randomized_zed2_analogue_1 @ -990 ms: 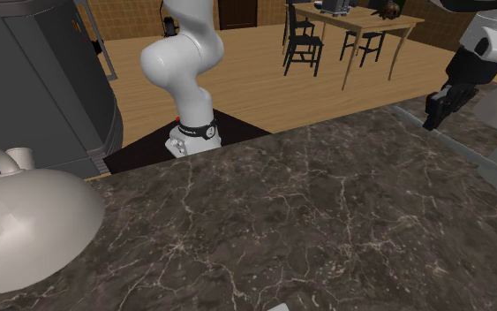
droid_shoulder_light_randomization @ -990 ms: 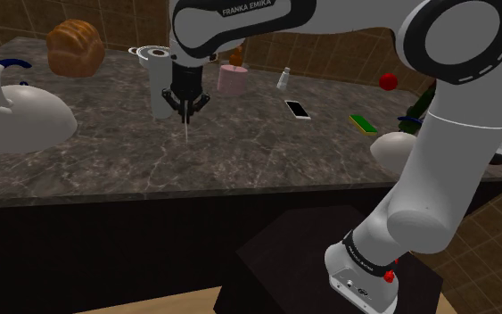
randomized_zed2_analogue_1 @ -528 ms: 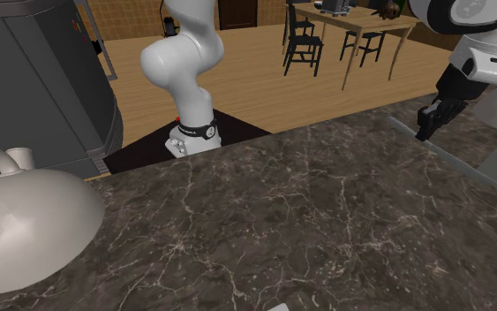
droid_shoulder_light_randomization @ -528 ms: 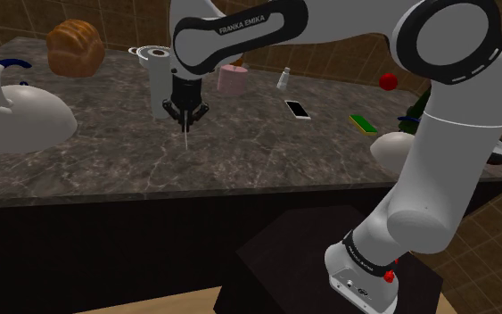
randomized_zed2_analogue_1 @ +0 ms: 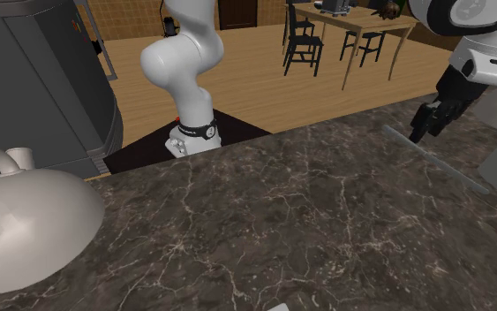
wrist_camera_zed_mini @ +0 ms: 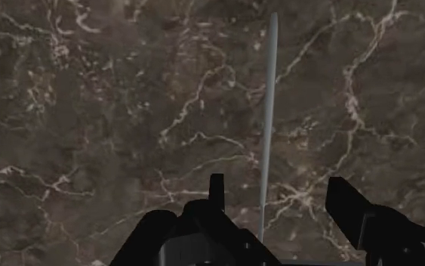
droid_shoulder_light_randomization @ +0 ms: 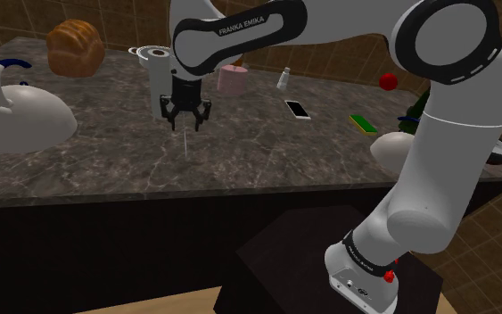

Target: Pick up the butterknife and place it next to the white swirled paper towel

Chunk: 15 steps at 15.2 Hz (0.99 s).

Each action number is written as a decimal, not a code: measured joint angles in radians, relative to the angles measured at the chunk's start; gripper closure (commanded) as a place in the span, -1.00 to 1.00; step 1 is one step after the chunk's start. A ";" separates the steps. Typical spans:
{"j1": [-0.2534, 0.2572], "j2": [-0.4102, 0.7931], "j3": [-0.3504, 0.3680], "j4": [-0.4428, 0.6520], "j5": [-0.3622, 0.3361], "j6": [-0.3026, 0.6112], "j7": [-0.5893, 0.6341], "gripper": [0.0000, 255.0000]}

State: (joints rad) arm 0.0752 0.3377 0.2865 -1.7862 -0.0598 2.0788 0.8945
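Down on the table (droid_shoulder_light_randomization: 284,161), the butterknife (wrist_camera_zed_mini: 268,128) lies flat at roughly 5 o'clock from the paper towel (droid_shoulder_light_randomization: 158,80), shoulder view. Jaws hang apart either side, not touching it. Looks like placing's basically done; next I'd lift straight up, clear of the blade.

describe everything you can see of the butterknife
The butterknife is a thin, plain pale grey strip with one rounded tip; no separate handle can be made out. It lies flat on the dark, white-veined marble-look countertop, below the open gripper, between its fingers, with neither finger touching it.
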 measured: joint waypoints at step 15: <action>-0.005 -0.039 0.004 0.076 0.013 -0.114 -0.009 -1.00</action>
